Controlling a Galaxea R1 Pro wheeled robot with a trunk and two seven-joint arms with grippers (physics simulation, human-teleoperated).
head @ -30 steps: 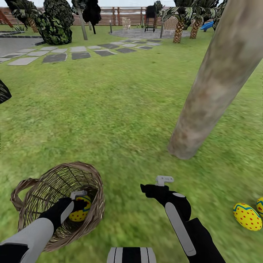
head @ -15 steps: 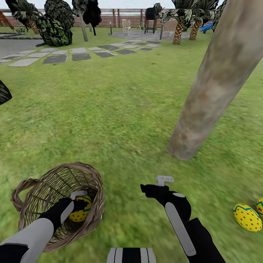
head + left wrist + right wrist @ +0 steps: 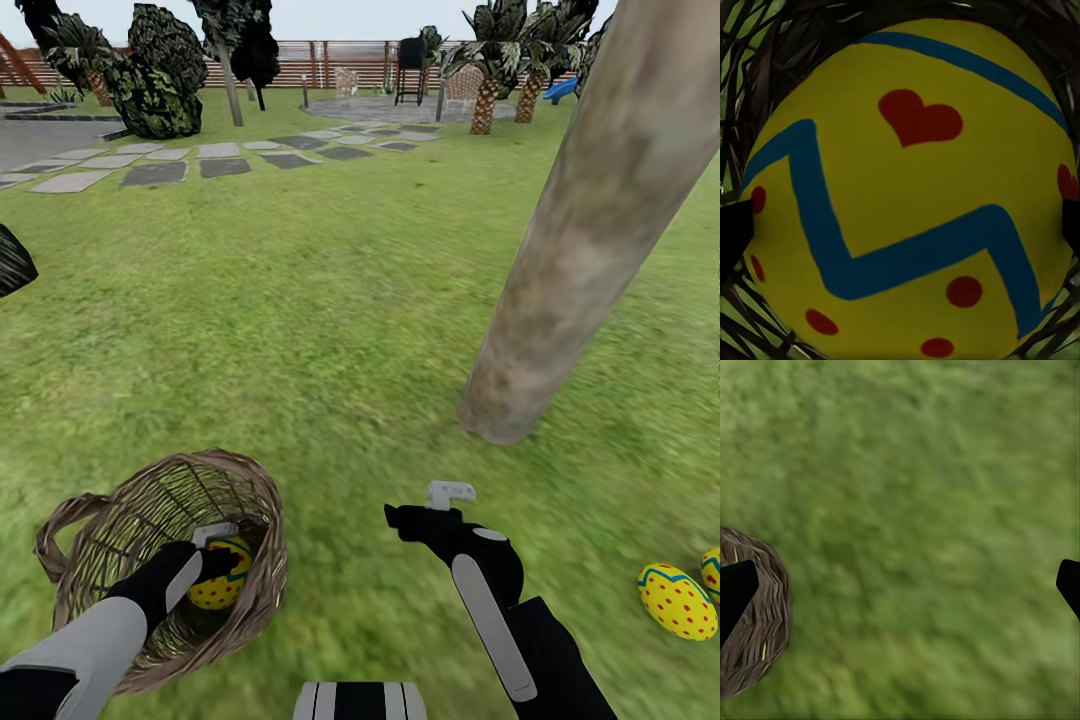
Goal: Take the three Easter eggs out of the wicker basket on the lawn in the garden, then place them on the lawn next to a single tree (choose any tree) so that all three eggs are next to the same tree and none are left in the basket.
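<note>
The wicker basket point(image 3: 120, 560) stands upright on the lawn point(image 3: 300, 330) at the lower left of the head view. One Easter egg point(image 3: 222, 588), yellow with red dots, sits inside it. My left gripper point(image 3: 222, 560) reaches into the basket. In the left wrist view that egg point(image 3: 907, 187) looms close, with a dark fingertip point(image 3: 733, 232) at each side and the jaws spread wide. Two more eggs point(image 3: 677, 600) point(image 3: 712, 572) lie on the grass at the right, near the tree point(image 3: 580, 250). My right gripper point(image 3: 425, 515) hovers open over bare grass, between the basket and the trunk.
The thick trunk leans up to the right and meets the ground at the right of middle. A grey stepping-stone path point(image 3: 180, 165), dark shrubs point(image 3: 150, 85), palms point(image 3: 490, 60) and a slatted fence point(image 3: 320, 65) stand far behind. In the right wrist view, the basket's wall point(image 3: 761, 622) shows beside grass.
The head view has tilted up a little, so the far garden sits lower in the picture. Both arms, the basket and the eggs hold their places.
</note>
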